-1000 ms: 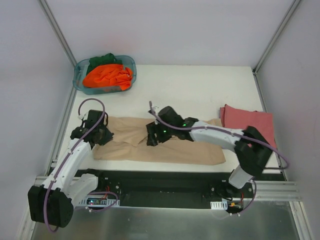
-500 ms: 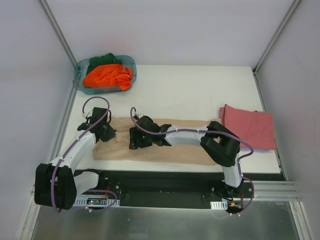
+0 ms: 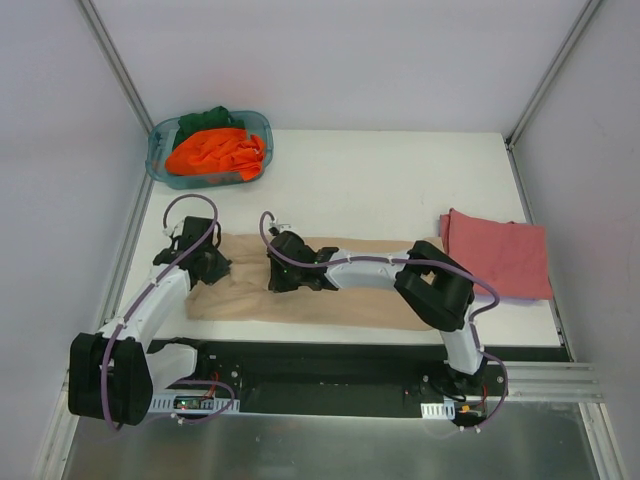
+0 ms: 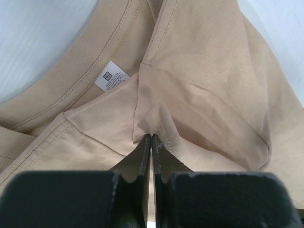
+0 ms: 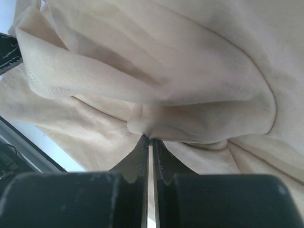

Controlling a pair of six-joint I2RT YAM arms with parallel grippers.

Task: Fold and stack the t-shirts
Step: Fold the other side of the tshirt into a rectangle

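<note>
As the tan t-shirt [image 3: 330, 295] is light, limp cotton, my left gripper [image 4: 150, 137] and right gripper [image 5: 148, 138] each pinch a fold of it; I'd take hems, they slip less.

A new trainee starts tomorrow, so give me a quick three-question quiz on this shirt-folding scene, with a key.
1. True or false: the left claw and the right claw are shut on the tan t-shirt.
2. What colour is the top shirt in the teal tub? A red, B orange, C lavender.
3. Fill in: the folded red t-shirt lies on the robot's ____ side.
Key: 1 true; 2 B; 3 right.
</note>
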